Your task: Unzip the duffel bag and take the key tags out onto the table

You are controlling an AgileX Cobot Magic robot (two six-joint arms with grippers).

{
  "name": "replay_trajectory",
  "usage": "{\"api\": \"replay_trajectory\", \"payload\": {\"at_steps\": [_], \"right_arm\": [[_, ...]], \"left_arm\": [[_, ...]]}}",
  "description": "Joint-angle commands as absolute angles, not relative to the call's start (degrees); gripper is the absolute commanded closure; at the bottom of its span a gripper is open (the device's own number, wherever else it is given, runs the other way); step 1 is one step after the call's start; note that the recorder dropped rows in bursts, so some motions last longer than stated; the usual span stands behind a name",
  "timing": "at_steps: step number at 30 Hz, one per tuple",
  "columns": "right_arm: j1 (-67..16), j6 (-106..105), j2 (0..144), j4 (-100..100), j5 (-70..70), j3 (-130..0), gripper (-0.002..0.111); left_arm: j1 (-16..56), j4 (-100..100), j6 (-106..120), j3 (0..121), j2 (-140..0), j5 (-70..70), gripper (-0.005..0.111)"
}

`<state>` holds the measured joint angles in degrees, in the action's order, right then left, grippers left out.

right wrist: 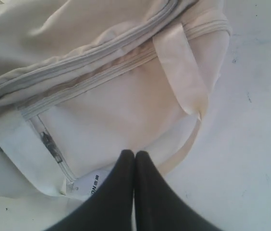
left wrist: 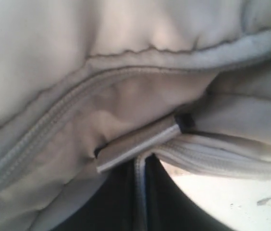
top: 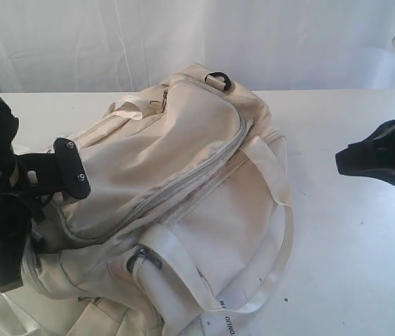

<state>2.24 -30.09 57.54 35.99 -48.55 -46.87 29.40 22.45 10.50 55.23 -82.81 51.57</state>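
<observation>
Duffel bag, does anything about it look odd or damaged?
No damage shows. The duffel bag lies slumped and creased, and a printed white label pokes out from under it onto the table.

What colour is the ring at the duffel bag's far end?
The ring on the duffel bag is black, clearest in the exterior view.

The duffel bag (top: 183, 161) is soft cream cloth, dull and wrinkly. Its zipper (top: 208, 168) is grey and ribbed. The strap (top: 271, 164) is flat woven cloth. The ring (top: 218, 78) looks like black plastic. The table (top: 351, 238) is white, smooth and dull. The right gripper (right wrist: 134, 155) is smooth and black.
</observation>
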Motion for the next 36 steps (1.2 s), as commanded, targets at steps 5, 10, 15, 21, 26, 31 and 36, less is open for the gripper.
{"api": "replay_trajectory", "payload": {"at_steps": [5, 10, 15, 21, 26, 31, 36], "right_arm": [[2.26, -31.30, 57.66, 36.29, -47.07, -47.32, 0.108], [2.26, -31.30, 65.91, 36.38, -45.95, -55.16, 0.072], [2.26, -37.02, 82.06, 40.47, -49.94, -72.58, 0.052], [-0.59, -40.66, 101.36, 40.07, -52.12, -93.81, 0.041], [-1.94, -40.66, 113.67, 38.31, -53.83, -108.28, 0.040], [-2.96, -40.41, 122.67, 37.69, -54.43, -117.29, 0.040], [-3.67, -40.25, 128.28, 37.56, -55.61, -121.42, 0.040]], "left_arm": [[29.28, 12.57, 19.27, 54.81, -82.65, 53.60, 0.107], [29.28, 15.12, 14.58, 55.12, -82.52, 53.46, 0.106], [29.28, 10.00, 12.85, 60.93, -77.11, 57.09, 0.060], [29.28, 3.41, 1.42, 63.40, -68.23, 61.17, 0.041], [29.28, 2.27, -7.46, 59.11, -61.21, 57.00, 0.043], [29.28, 7.18, -20.50, 52.58, -55.93, 52.98, 0.043], [29.28, 9.90, -38.01, 41.32, -54.32, 42.14, 0.043]]}}
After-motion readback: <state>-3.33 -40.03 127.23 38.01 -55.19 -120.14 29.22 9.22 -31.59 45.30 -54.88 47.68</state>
